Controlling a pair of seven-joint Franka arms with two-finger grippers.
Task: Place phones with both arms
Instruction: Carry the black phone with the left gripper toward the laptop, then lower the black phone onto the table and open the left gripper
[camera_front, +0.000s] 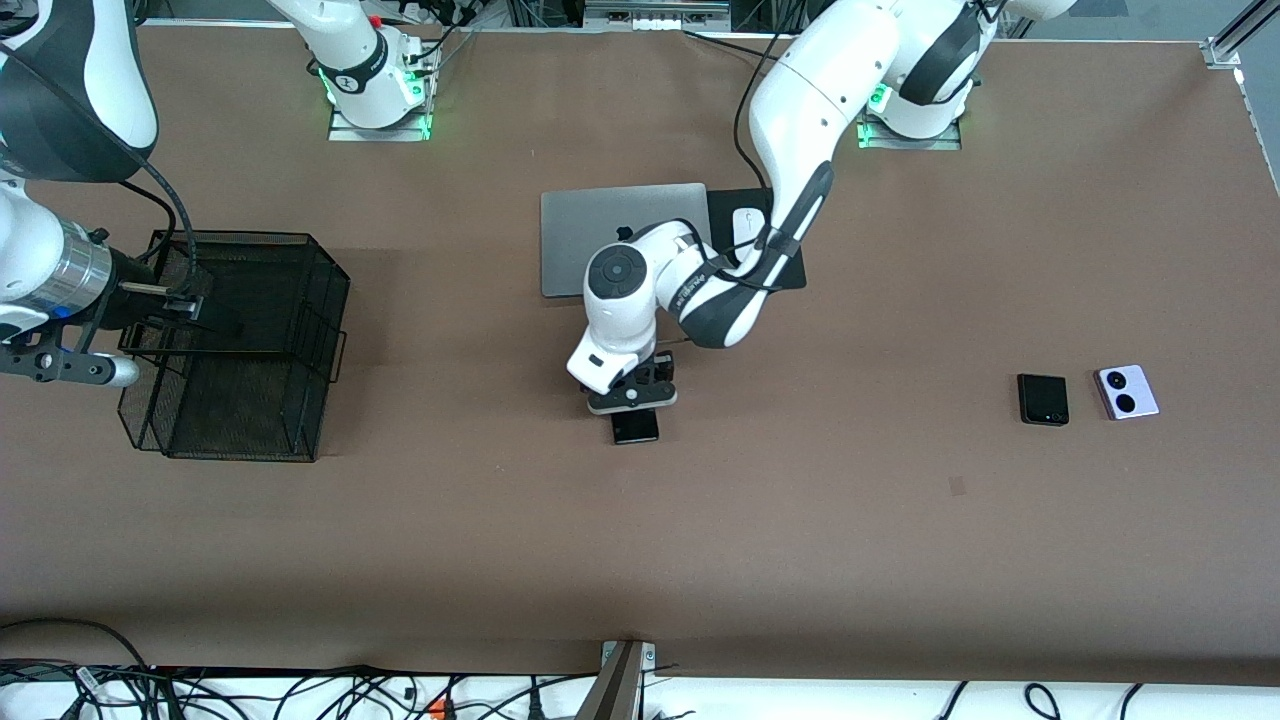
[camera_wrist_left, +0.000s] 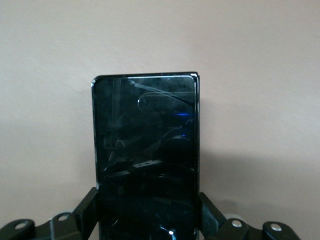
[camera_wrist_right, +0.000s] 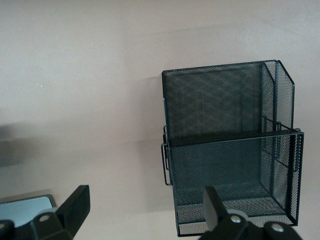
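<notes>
The long slim black phone (camera_front: 635, 427) sits clamped between the fingers of the left gripper (camera_front: 633, 398), near the middle of the table (camera_front: 800, 520); in the left wrist view the glossy slab (camera_wrist_left: 145, 155) stands out from between the two black fingers (camera_wrist_left: 86, 210), which press on its long edges, and its free end points toward the front camera. Whether the phone rests on the brown surface or hangs just above it cannot be told. The left arm (camera_front: 800, 130) reaches down from its base and crosses over a closed grey laptop (camera_front: 590, 240) and a black pad (camera_front: 790, 270) carrying a white mouse (camera_front: 745, 222); both lie farther from the front camera than the held phone. Toward the left arm's end of the table lie the other two phones, flat and just beside each other without touching: a small squarish black phone (camera_front: 1043, 399) and a lavender-white phone (camera_front: 1127, 392) with two black circles on its face. At the right arm's end stands a black wire-mesh basket (camera_front: 240, 350), well apart from all three phones. The right gripper (camera_wrist_right: 142, 210) hangs over the table beside that basket (camera_wrist_right: 230, 150), its jaws spread wide and holding nothing, while the right arm (camera_front: 60, 200) waits.
</notes>
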